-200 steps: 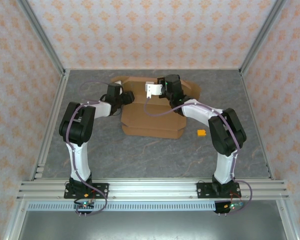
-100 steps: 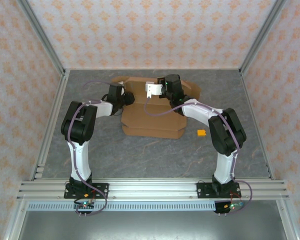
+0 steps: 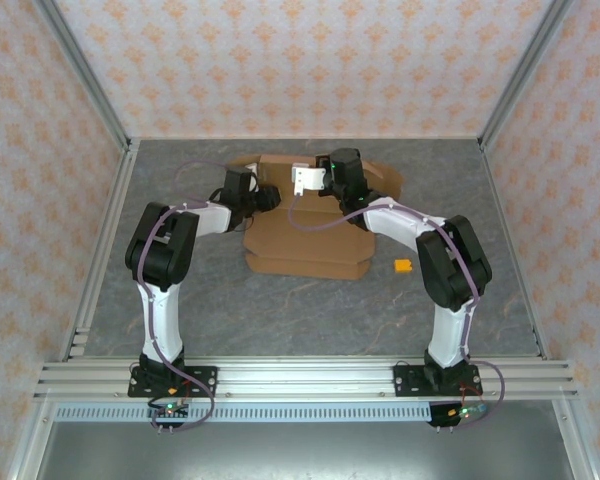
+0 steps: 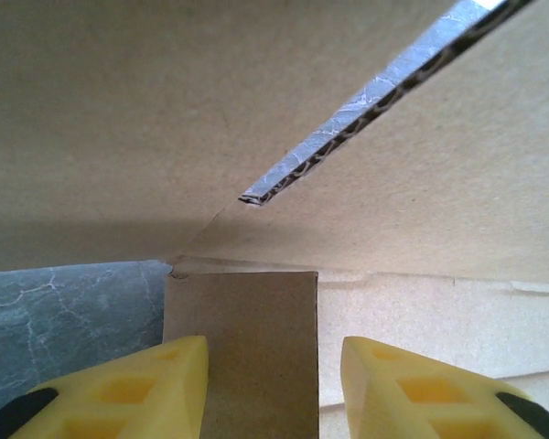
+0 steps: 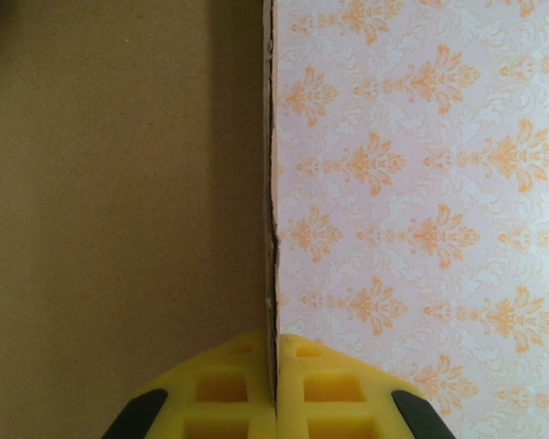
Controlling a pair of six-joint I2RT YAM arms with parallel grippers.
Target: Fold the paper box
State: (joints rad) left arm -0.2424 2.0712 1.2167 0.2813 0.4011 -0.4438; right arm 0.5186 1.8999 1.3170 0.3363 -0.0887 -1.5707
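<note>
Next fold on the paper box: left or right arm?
Left, likely: left gripper is open, lined up on a small flap of the paper box; right gripper is shut on a panel edge.

left hand | moved right, further over paper box | elbow followed (slightly inward)

The left claw has its tips in plain view by the paper box.
</note>
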